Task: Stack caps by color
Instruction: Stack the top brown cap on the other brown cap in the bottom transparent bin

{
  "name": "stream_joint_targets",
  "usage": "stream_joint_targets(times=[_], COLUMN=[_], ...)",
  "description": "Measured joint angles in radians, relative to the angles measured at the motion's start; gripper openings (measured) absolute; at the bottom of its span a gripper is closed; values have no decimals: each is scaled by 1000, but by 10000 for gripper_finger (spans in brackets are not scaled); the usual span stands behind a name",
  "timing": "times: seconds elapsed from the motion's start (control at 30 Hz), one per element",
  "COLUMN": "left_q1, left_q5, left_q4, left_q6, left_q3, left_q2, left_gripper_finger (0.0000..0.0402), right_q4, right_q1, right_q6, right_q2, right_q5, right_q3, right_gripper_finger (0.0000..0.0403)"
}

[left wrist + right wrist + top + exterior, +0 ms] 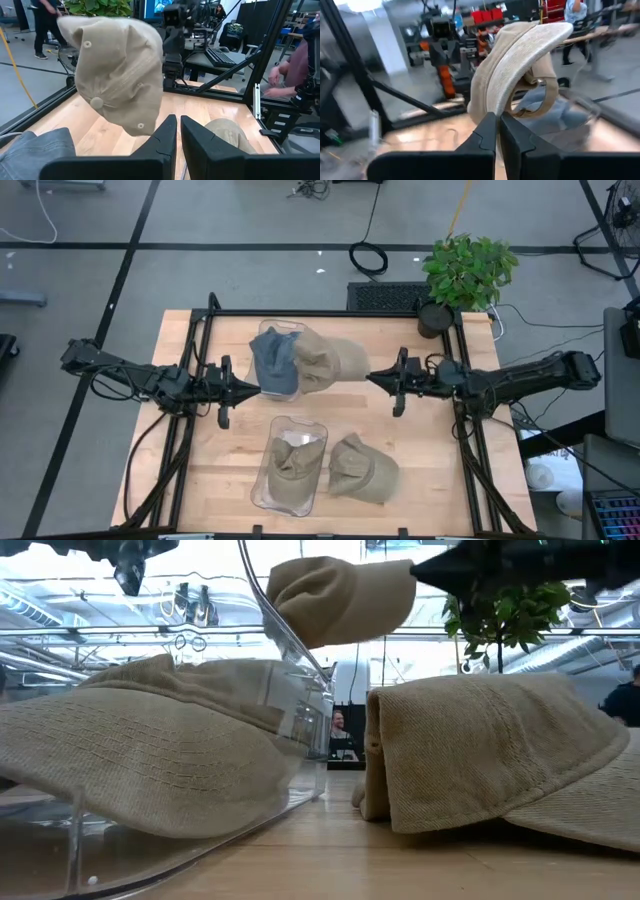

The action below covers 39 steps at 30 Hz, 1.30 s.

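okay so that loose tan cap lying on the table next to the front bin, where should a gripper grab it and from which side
Judging by its pose, take the loose tan cap by its brim, coming down from above. It lies flat on the table with open wood on its right, while the front bin crowds its left. The stiff brim edge should pinch more cleanly than the floppy crown.

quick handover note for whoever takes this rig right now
Right tool: shut on a tan cap, held in the air over the far clear bin.
Left tool: shut, empty, beside that bin.
Blue-grey cap lies in the far bin.
Near bin holds a tan cap; another tan cap lies beside it on the table.
Left: stack the held and loose tan caps with the tan one.
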Motion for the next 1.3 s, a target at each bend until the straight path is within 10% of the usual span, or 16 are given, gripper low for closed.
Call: stream_joint_targets(times=[0.2, 1.1, 1.3], left_q1=[0, 82, 147], left_q5=[0, -63, -49], left_q4=[0, 359, 360], left_q6=[0, -159, -323], left_q3=[0, 1, 3], left_q2=[0, 247, 290], left_gripper_finger=[31, 32, 109], right_q4=[-58, 59, 123], right_q1=[40, 60, 60], right_q6=[-181, -189, -220], right_q2=[13, 73, 74], right_q5=[134, -7, -6], right_q3=[80, 72, 72], right_gripper_finger=[0, 0, 0])
